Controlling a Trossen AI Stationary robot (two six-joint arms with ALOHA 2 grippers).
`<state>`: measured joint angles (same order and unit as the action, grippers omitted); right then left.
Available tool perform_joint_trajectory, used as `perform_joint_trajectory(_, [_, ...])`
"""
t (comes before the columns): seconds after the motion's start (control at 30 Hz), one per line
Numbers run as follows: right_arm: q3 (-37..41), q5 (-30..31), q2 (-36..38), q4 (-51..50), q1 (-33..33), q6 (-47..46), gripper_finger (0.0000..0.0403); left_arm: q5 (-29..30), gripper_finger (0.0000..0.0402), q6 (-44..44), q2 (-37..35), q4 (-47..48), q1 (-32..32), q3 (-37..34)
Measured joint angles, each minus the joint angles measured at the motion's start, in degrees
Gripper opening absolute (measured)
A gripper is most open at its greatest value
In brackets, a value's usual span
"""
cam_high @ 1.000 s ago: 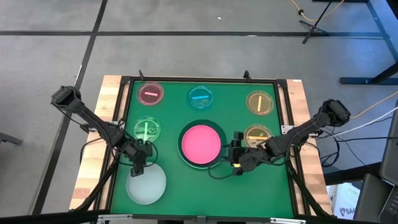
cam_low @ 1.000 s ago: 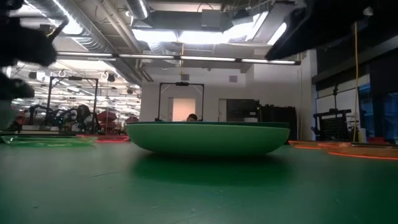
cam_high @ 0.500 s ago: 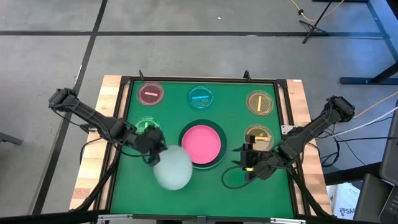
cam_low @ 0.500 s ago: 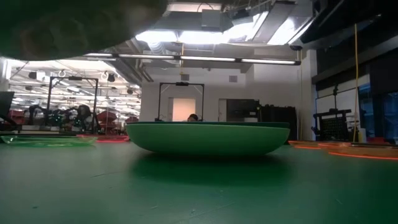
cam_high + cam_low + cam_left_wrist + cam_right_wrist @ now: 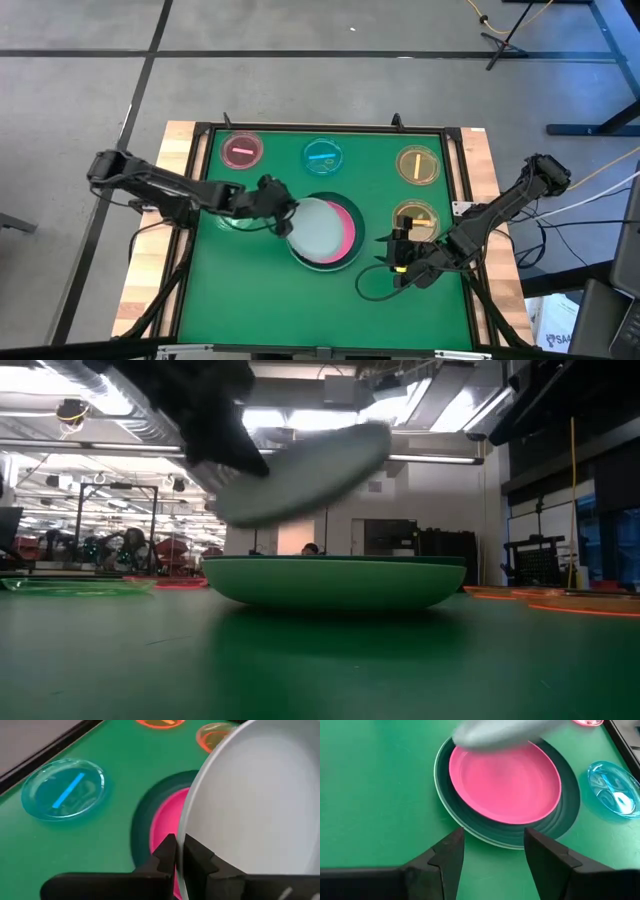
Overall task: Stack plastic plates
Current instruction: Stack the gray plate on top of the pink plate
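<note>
From above, I see my left claw [image 5: 281, 212] clamped on the grey-white plate's [image 5: 320, 229] nine o'clock rim, over the pink plate [image 5: 347, 228]. Level view: it hangs tilted above the dark green plate [image 5: 335, 584]. Right wrist: my right claw [image 5: 492, 851] stands apart, near the stack's rim.

- The pale grey-white plate [image 5: 318, 228] is hanging tilted above the stack, its rim pinched in the left tool [image 5: 177, 851].
- The pink plate [image 5: 505, 782] is lying in the dark green plate [image 5: 567, 800], a light green rim [image 5: 451, 812] showing beneath.
- Small translucent plates are sitting flat on the surface: pink [image 5: 241, 151], blue [image 5: 322, 156], two amber [image 5: 418, 164] [image 5: 414, 217].
</note>
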<state>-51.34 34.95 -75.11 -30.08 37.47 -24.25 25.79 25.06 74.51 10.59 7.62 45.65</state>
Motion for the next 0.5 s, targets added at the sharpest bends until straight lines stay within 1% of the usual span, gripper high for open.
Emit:
perform_joint_trajectory(0.1, [0.01,0.01,0.0,-0.01,0.0,0.02,0.0193,-1.31,0.0017,-0.24,3.8,-2.79,-2.96,0.0])
perform_joint_trajectory(0.23, [0.01,0.01,0.0,0.04,0.0,-0.11,0.0193,-2.0,0.0017,0.01,8.97,-3.6,-5.92,0.0])
perform_joint_trajectory(0.43, [0.01,-0.02,0.0,-0.01,0.0,-1.01,0.0193,-8.0,0.0017,0.31,13.41,-5.42,-7.24,0.0])
perform_joint_trajectory(0.5, [0.01,-0.01,0.0,-0.01,0.0,-1.01,0.0193,-8.77,0.0017,0.32,13.99,-5.68,-7.24,0.0])
